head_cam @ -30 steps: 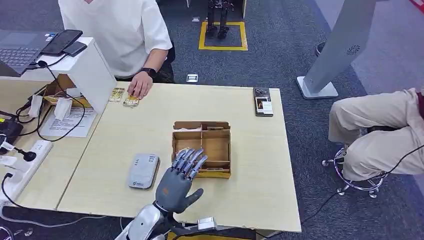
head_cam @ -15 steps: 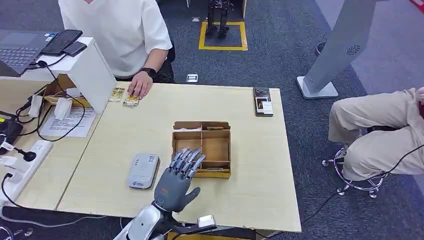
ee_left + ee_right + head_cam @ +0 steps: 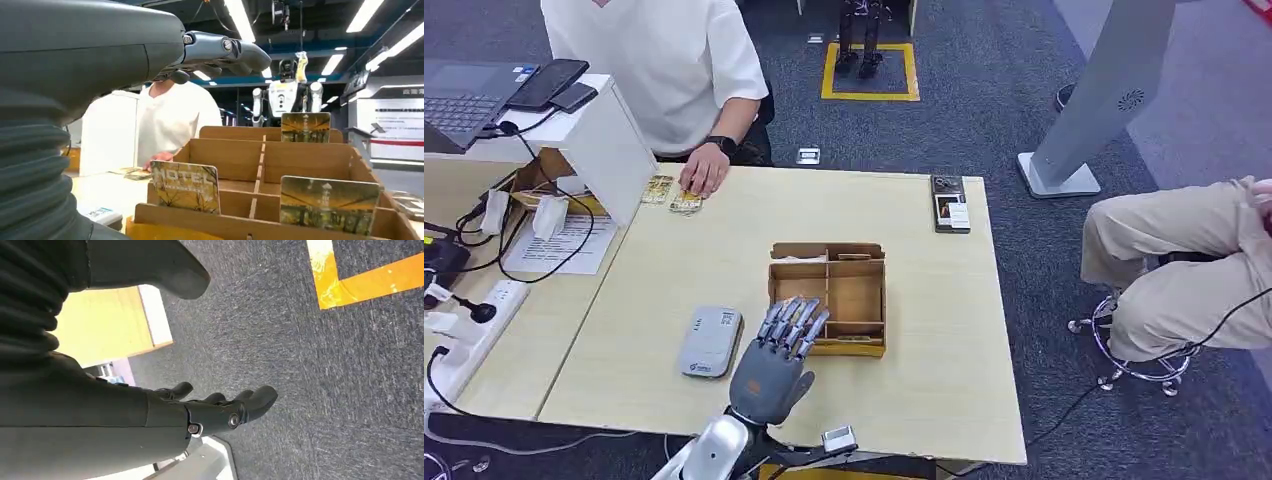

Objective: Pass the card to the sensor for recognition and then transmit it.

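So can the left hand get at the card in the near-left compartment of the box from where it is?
Probably yes. The left hand is open just short of the box, and that card stands upright with nothing in front of it.

I see bare tabletop (image 3: pixel 924 380) at lower right, while the divided cardboard box (image 3: pixel 828 297) at centre and grey sensor (image 3: pixel 710 341) at its left block passage.
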Tool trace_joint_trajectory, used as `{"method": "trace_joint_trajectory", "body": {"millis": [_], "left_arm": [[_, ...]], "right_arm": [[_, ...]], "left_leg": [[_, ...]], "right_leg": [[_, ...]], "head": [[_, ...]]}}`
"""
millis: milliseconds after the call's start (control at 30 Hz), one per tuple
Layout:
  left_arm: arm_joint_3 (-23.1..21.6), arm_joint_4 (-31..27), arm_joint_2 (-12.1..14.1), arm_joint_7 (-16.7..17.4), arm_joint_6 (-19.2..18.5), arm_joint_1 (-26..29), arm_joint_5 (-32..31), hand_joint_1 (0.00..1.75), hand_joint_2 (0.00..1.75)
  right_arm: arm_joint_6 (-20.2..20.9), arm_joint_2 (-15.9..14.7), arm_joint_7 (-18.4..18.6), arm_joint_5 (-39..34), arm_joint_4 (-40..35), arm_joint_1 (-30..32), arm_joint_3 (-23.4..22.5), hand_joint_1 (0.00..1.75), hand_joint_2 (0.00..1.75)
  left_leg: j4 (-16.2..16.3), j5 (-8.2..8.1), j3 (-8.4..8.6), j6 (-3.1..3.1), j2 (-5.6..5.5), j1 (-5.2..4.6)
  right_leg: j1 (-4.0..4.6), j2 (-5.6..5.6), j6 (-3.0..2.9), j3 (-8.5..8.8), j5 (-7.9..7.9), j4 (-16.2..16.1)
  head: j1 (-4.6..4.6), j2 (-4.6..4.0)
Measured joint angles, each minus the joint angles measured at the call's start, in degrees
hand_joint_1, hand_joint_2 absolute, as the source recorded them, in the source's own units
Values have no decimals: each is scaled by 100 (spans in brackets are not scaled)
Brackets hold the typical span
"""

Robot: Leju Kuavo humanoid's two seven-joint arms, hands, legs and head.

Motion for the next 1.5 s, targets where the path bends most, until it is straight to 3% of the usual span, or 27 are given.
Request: {"method": "trace_joint_trajectory", "body": {"millis": [100, 367, 600, 767, 933, 1267, 1333, 1433, 1500], "left_arm": [[0, 68, 30, 264, -28, -74, -7, 0, 175], [0, 175, 63, 455, -70, -118, -7, 0, 175], [-433, 341, 258, 1838, -321, -442, -9, 0, 175], [-682, 417, 393, 2120, -453, -605, -9, 0, 175], [-1112, 463, 548, 2747, -540, -815, -11, 0, 175], [-1425, 505, 673, 2667, -446, -919, -11, 0, 175], [-1427, 505, 678, 2495, -360, -917, -11, 0, 175], [-1423, 505, 667, 1955, -229, -856, -11, 0, 175], [-1423, 505, 658, 1833, -208, -811, -11, 0, 175]], "right_arm": [[0, 7, 0, -2, 0, -1, -13, 0, 175], [0, 13, 0, -2, 0, 0, -22, 0, 175], [-59, 15, 0, -11, 0, 1, -26, 0, 175], [-59, 31, 2, -37, 2, 2, -35, 0, 175], [-61, 31, 0, -35, 0, 1, -35, 0, 175], [-61, 31, 2, -42, 0, 2, -42, 0, 175], [-59, 31, 2, -42, 0, 4, -44, 0, 175], [-59, 31, 0, -42, 0, 3, -59, 0, 175], [-59, 31, 0, -41, 0, 3, -68, 0, 175]], "left_leg": [[0, 0, 0, 0, 0, 0], [0, 0, 0, 0, 0, 0], [0, 1, 0, 0, 0, 0], [0, 1, 0, -1, 0, 1], [0, 0, -2, 0, 0, 1], [0, 1, -1, 0, 0, 0], [0, 1, -2, 0, 1, 1], [0, 0, -2, 0, 0, 0], [0, 0, -3, 0, 0, 0]], "right_leg": [[0, 0, 0, 0, 0, 0], [0, 0, 0, 0, 0, 0], [0, 0, 0, -1, 0, 0], [0, 1, 0, -1, 0, 0], [0, 0, 0, -1, 0, 0], [0, 0, 0, -2, 0, 0], [0, 1, 0, -1, 0, 0], [0, 1, 0, -1, 0, 0], [0, 0, 0, -2, 0, 0]], "head": [[0, 2], [0, 0], [-2, 0], [-2, 0], [0, 0], [0, 0], [0, 0], [-2, 2], [0, 0]]}}
